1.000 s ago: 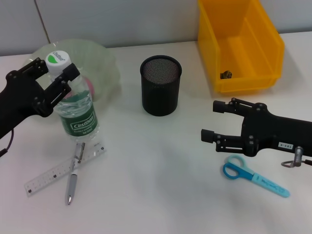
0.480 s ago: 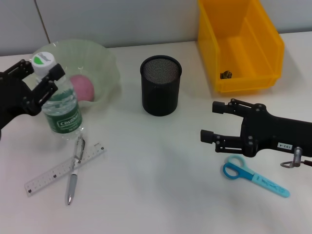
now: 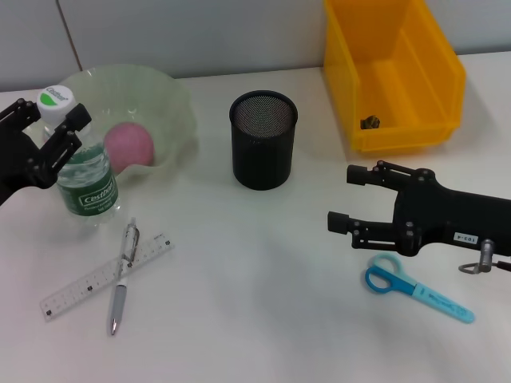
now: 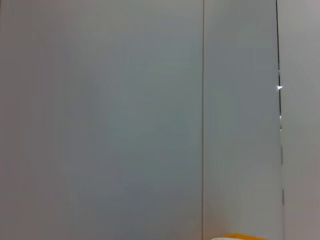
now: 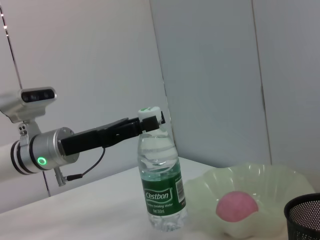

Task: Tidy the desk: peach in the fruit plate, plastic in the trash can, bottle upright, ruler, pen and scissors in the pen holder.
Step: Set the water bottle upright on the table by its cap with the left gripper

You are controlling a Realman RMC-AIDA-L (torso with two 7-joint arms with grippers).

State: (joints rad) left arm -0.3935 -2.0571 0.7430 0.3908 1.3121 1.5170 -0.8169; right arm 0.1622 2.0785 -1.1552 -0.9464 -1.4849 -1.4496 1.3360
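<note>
The bottle (image 3: pixel 85 177) is held upright just above the desk (image 3: pixel 255 319) at the left, just beside the fruit plate (image 3: pixel 172 100). My left gripper (image 3: pixel 54 120) is shut on its neck under the white cap; the right wrist view shows the same grip on the bottle (image 5: pixel 161 185). The peach (image 3: pixel 128 144) lies in the fruit plate. The ruler (image 3: pixel 80 286) and the pen (image 3: pixel 120 291) lie crossed in front of the bottle. My right gripper (image 3: pixel 342 195) is open, hovering just behind the scissors (image 3: pixel 415 291). The pen holder (image 3: pixel 263 140) stands mid-desk.
The yellow trash can (image 3: pixel 435 76) stands at the back right, and a small dark crumpled scrap (image 3: pixel 369 122) lies on its floor. A grey wall runs behind the desk.
My left gripper carried the bottle leftward and down, away from in front of the plate, so the peach now shows. The right arm has not moved.
</note>
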